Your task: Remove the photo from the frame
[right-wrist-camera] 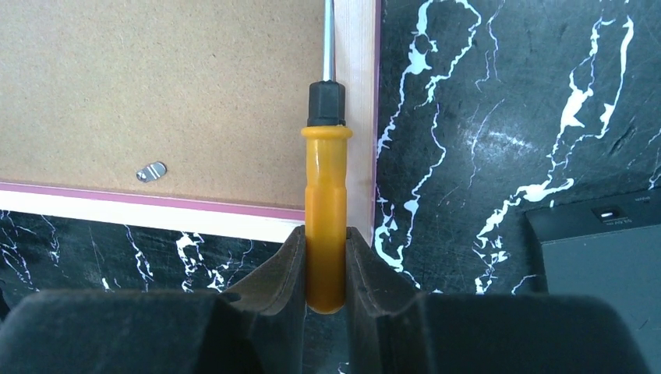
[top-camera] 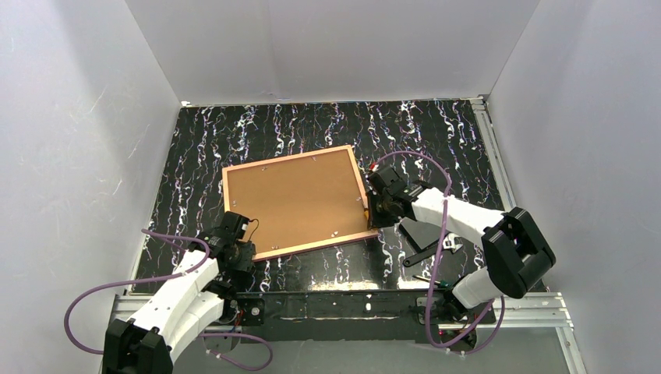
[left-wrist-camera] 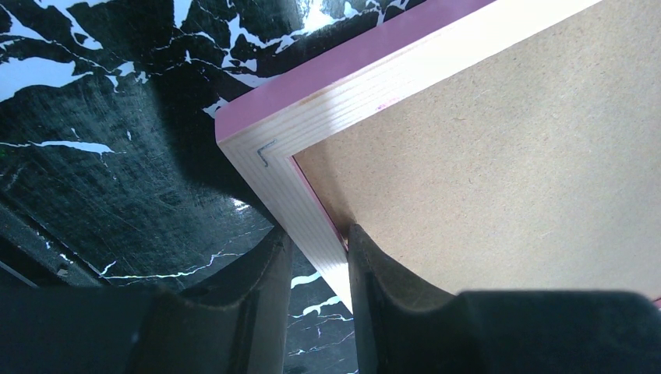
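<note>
**Working the tabs on a face-down frame**

The frame (left-wrist-camera: 355,89) lies back-up in the middle of the bench (top-camera: 312,125). The photo is hidden, I judge beneath the backing board (right-wrist-camera: 156,78). My left pincer (left-wrist-camera: 318,238) pinches the near-left corner rail. My right pincer (right-wrist-camera: 325,234) grips the orange screwdriver (right-wrist-camera: 325,195), its shaft along the right rail. I'd slide the tip flat against each tab (right-wrist-camera: 151,171) and swivel gently, so the board isn't gouged.

1. Left arm (top-camera: 175,300): smooth white shell segments joined by black joint housings.
2. Right arm (top-camera: 468,226): same white shells, bulky black elbow block.
3. Purple cables (top-camera: 413,153) loop beside each arm.
4. Tool fingers (right-wrist-camera: 269,280): matte black, curved.
</note>
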`<state>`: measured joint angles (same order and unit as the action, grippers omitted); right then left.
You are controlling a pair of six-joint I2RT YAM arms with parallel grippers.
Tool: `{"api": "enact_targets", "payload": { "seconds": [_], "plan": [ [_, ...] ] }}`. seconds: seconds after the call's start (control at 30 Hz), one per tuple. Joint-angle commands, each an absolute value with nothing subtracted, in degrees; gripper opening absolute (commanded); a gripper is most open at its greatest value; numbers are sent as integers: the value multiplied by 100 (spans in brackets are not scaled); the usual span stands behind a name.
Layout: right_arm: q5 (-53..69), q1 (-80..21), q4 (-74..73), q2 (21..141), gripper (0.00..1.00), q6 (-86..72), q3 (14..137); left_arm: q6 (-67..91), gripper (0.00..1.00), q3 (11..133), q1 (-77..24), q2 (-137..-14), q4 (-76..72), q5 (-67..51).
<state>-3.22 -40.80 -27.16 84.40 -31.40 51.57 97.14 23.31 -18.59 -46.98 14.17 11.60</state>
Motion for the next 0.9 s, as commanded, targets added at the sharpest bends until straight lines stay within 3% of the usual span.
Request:
{"api": "enact_targets", "payload": {
  "seconds": [0.0, 0.57, 0.87],
  "plan": [
    [-512, -4087, -2447, 8610, 1, -2901, 5124, 9485, 0, 2058, -1888, -4926, 2281, 1203],
    [-693, -4081, -1721, 8914, 1, -1760, 5357, 8748, 0, 2388, -1887, -5305, 2648, 1117],
    [-1143, -4078, -3020, 7664, 1, -1793, 5723, 6640, 0, 3404, -1835, -6314, 2781, 1392]
  ]
}}
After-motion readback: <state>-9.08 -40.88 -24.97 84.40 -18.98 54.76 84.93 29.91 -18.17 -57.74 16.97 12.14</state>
